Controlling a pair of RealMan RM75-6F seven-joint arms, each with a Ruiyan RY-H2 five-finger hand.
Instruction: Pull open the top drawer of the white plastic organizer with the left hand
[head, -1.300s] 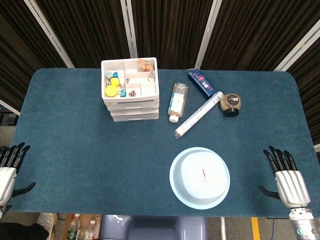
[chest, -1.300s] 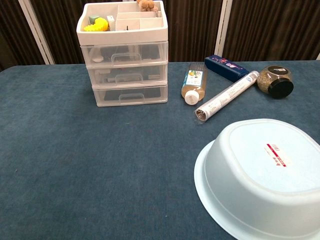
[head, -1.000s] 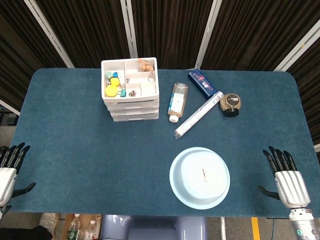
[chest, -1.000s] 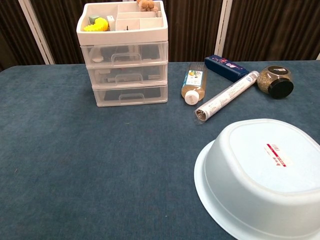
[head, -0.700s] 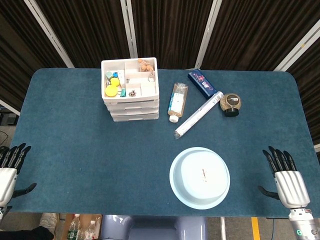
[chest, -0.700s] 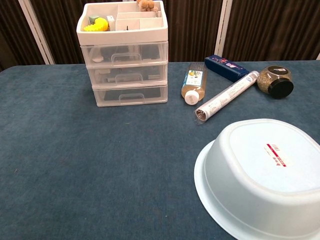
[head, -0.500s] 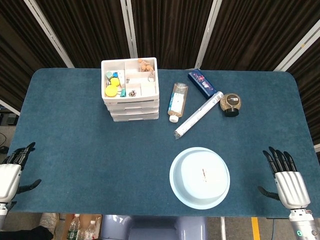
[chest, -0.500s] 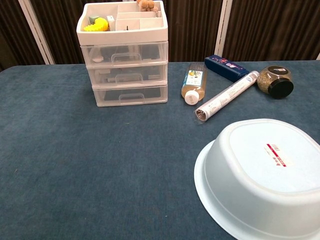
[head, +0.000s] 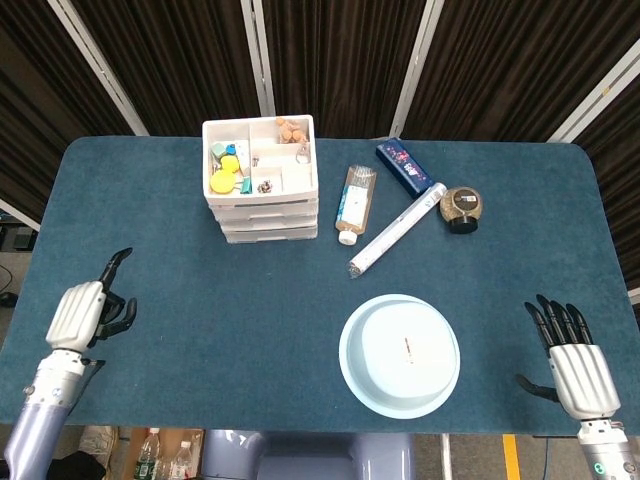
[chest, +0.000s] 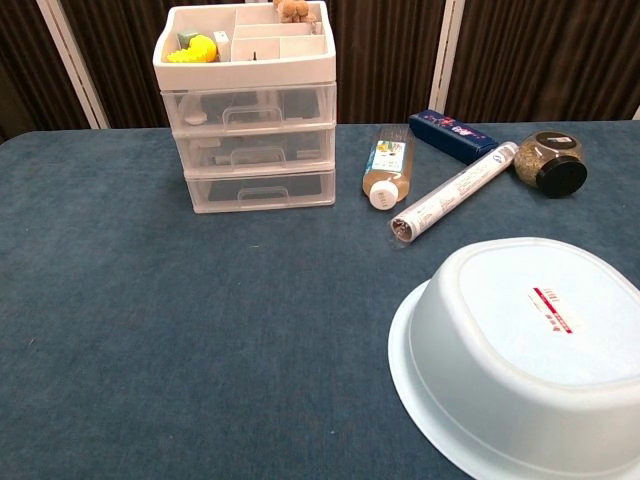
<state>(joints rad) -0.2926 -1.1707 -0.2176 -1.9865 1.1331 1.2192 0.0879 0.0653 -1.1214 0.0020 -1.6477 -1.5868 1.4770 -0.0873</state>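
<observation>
The white plastic organizer (head: 260, 190) (chest: 248, 150) stands at the back left of the blue table, with three clear drawers that all sit flush. Its top drawer (chest: 250, 106) lies under an open tray of small items. My left hand (head: 88, 312) hovers over the front left of the table, well short of the organizer and to its left. It is palm down and holds nothing, with one finger (head: 119, 257) pointing toward the back and the others curled. My right hand (head: 572, 365) is at the front right edge, fingers spread and empty. Neither hand shows in the chest view.
An upturned pale blue bowl (head: 400, 355) (chest: 520, 350) sits front right of centre. Right of the organizer lie a bottle (head: 353, 203), a clear tube (head: 397, 229), a dark blue box (head: 403, 167) and a jar (head: 461, 208).
My left hand has moved in from the table's left front corner, forward and to the right, and curled most of its fingers. The right hand and all objects stay put.
</observation>
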